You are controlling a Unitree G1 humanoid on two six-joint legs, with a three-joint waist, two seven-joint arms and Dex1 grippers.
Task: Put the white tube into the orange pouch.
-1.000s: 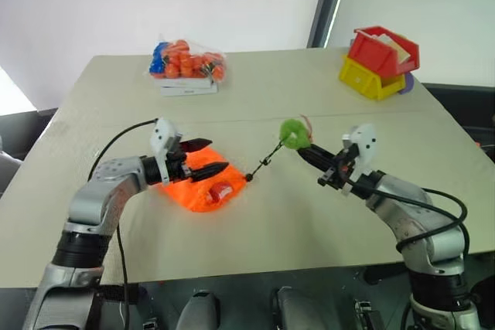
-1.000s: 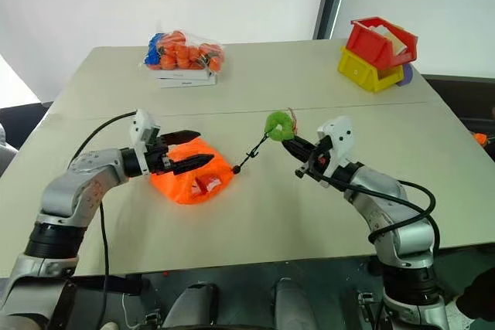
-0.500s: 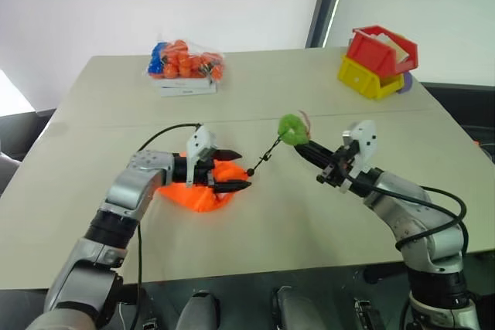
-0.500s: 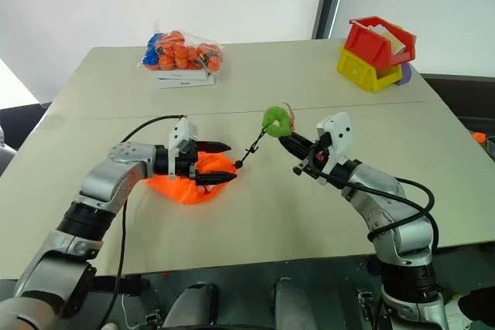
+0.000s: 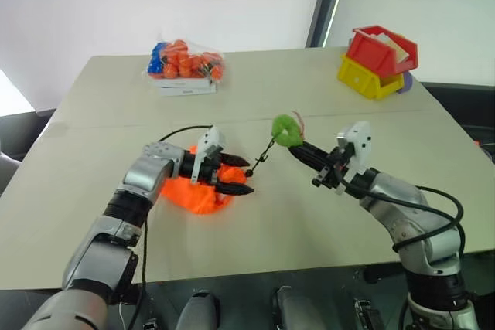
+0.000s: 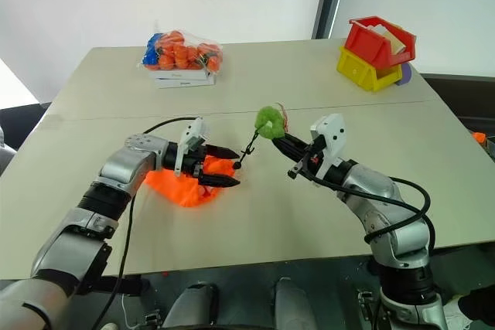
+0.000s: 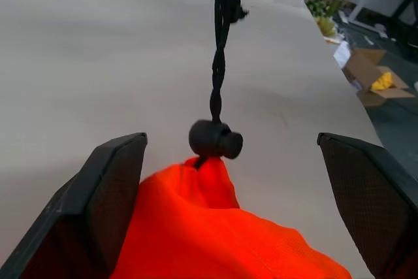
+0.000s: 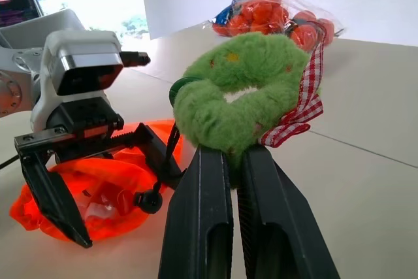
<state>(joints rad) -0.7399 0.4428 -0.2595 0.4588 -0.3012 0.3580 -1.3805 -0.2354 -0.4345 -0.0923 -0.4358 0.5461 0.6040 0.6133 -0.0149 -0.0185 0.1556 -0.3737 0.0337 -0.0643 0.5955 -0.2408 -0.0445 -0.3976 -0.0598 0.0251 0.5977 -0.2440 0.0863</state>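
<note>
Right gripper (image 8: 232, 161) pinches the green tag (image 8: 245, 93), cord (image 7: 219, 63) taut. Left gripper (image 7: 228, 181) spread wide astride the orange pouch (image 7: 215, 233) neck; clamp fabric behind the toggle (image 7: 214, 140), not the cord.

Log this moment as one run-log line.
left gripper: open, straddling orange pouch neck | right gripper: shut on green tag | cord: taut

Head stereo pair overhead; wrist cams close, sharing orange pouch (image 7: 215, 240).

Soft matt cloth orange pouch (image 7: 215, 240), fuzzy green tag (image 8: 241, 99) (gingham ribbon), smooth matt table (image 5: 309, 90).
</note>
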